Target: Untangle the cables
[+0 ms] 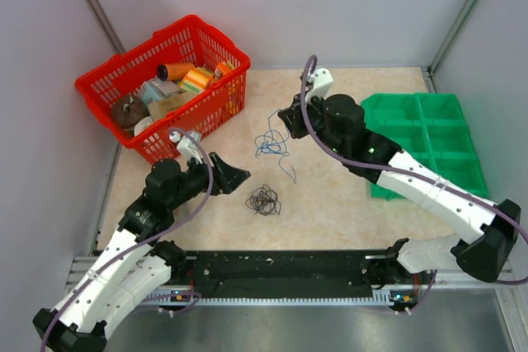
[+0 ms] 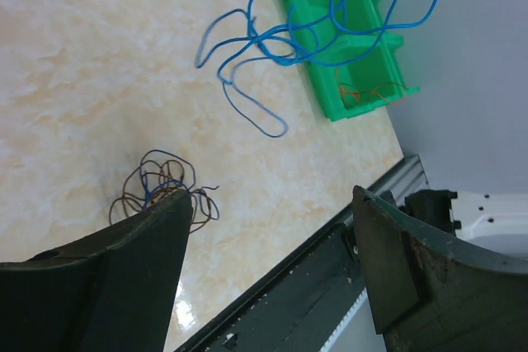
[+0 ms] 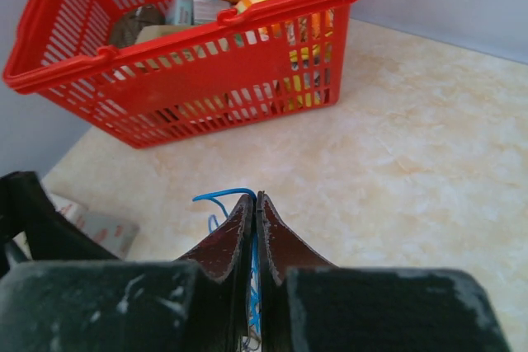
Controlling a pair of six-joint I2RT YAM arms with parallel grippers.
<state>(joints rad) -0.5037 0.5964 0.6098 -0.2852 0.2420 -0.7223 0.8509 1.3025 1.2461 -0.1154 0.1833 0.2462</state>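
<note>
Basket [image 1: 198, 109] and tray [image 1: 445, 109] flank blue cable [image 1: 271, 146] pinched by right jaws — left jaws gape near dark tangle [image 1: 263, 200]

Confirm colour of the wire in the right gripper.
Blue wire, clearest in left wrist view.

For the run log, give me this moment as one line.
right hand: shut on blue wire | left hand: open, near dark tangle | dark tangle: on table

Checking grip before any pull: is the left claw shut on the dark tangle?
No, the left claw is wide open, and the dark tangle lies ahead of it, not between its jaws.
</note>
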